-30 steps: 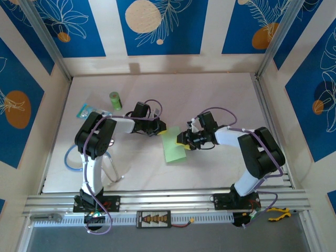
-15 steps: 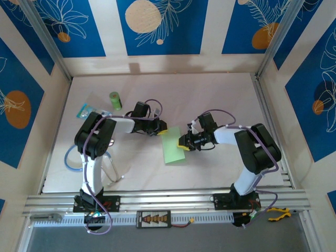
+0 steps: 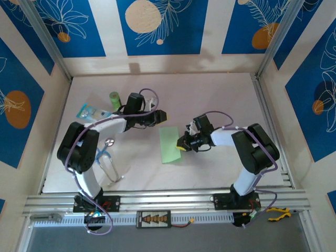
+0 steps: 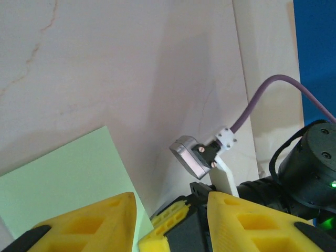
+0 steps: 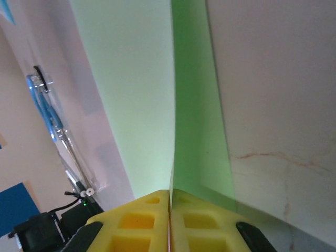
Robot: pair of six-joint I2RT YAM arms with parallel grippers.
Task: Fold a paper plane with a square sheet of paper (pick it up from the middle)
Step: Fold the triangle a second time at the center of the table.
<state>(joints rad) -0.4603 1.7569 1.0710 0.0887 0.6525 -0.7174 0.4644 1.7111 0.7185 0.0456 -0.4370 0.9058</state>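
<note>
Two grippers share what looks like an early fold: the right gripper [image 3: 181, 147] clamps the mid-table square sheet of paper [image 3: 169, 145] at its 3 o'clock edge, the left gripper [image 3: 163, 115] hangs part-open and empty at its 12 o'clock, and the crease likely needs pressing flat next.

Matt thin paper [image 3: 169, 146], smooth pale tabletop [image 3: 220, 94]
</note>
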